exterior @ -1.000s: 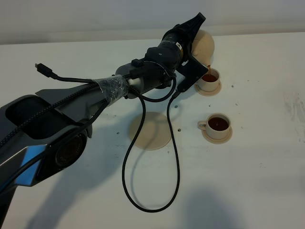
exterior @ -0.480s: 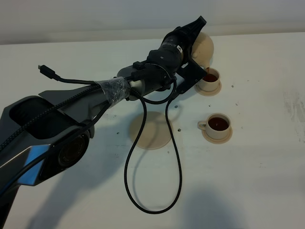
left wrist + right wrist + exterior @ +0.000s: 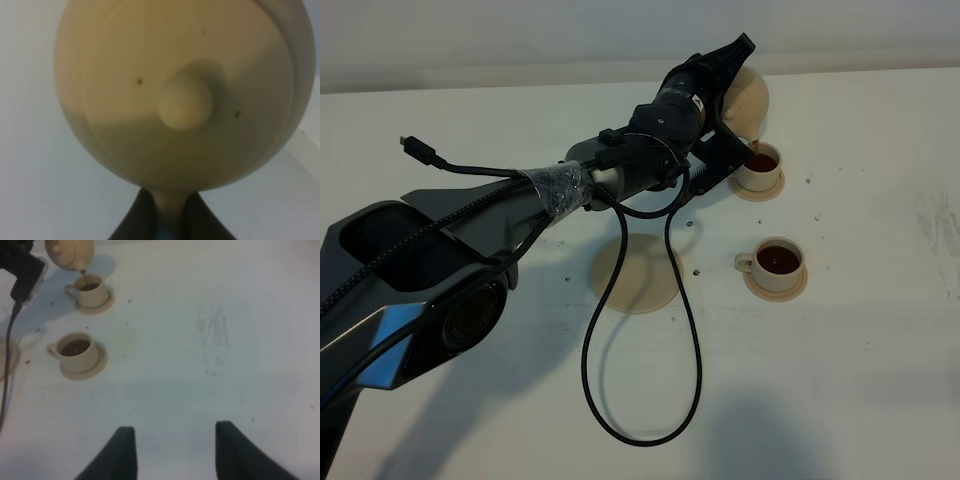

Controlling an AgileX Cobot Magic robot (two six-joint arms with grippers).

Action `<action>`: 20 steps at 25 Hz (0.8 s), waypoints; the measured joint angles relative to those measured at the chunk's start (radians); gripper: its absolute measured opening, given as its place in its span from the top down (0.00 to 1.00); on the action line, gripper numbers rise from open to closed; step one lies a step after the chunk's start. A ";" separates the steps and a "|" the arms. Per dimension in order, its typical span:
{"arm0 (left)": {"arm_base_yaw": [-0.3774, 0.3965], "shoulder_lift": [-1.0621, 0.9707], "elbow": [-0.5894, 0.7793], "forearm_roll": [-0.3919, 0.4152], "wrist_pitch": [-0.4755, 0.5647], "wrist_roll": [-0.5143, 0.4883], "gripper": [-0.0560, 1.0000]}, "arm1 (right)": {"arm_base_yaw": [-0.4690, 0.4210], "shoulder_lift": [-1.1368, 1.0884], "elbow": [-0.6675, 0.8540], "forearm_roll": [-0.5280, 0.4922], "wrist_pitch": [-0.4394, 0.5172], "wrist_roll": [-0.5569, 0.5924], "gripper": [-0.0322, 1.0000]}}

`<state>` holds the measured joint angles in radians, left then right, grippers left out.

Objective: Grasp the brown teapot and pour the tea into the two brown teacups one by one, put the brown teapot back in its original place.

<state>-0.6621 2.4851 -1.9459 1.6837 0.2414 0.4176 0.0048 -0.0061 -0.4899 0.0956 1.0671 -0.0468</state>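
- Left claw (image 3: pixel 167 217) clamps the brown teapot (image 3: pixel 752 95) by its handle, upper centre, tipped spout-down to pour into the far teacup (image 3: pixel 760 163).
- Near teacup (image 3: pixel 778 262) holds tea; large saucer (image 3: pixel 638 275) bare, awaiting the pot.
- Right claw (image 3: pixel 172 450) open, idle over the table (image 3: pixel 225 340).

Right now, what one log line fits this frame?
step: pouring | round beige ceramic teapot: tilted, spout over far beige teacup | near teacup: holds tea | left jaws: shut on teapot | right jaws: open
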 joint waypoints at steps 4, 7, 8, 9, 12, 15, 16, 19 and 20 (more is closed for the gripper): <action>0.000 0.000 0.000 0.017 -0.001 -0.004 0.85 | 0.000 0.000 0.000 0.000 0.000 0.000 0.59; 0.000 0.000 0.000 0.026 -0.003 -0.009 0.85 | 0.000 0.000 0.000 0.000 0.000 0.000 0.59; 0.000 0.000 0.000 0.028 -0.004 -0.010 0.85 | 0.000 0.000 0.000 0.000 0.000 0.000 0.59; 0.000 0.000 0.000 0.030 -0.006 -0.011 0.85 | 0.000 0.000 0.000 0.000 0.000 0.000 0.59; 0.000 0.000 0.000 0.046 -0.017 -0.012 0.85 | 0.000 0.000 0.000 0.000 0.000 0.000 0.59; 0.000 0.000 0.000 0.060 -0.022 -0.019 0.85 | 0.000 0.000 0.000 0.000 0.000 0.000 0.59; 0.000 0.000 0.000 0.061 -0.022 -0.022 0.85 | 0.000 0.000 0.000 0.000 0.000 0.000 0.59; 0.000 0.000 0.000 0.063 -0.022 -0.033 0.85 | 0.000 0.000 0.000 0.000 0.000 0.000 0.59; 0.000 0.000 0.000 0.063 -0.022 -0.035 0.85 | 0.000 0.000 0.000 0.000 0.000 0.000 0.59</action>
<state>-0.6621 2.4851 -1.9459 1.7470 0.2193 0.3826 0.0048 -0.0061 -0.4899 0.0956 1.0671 -0.0468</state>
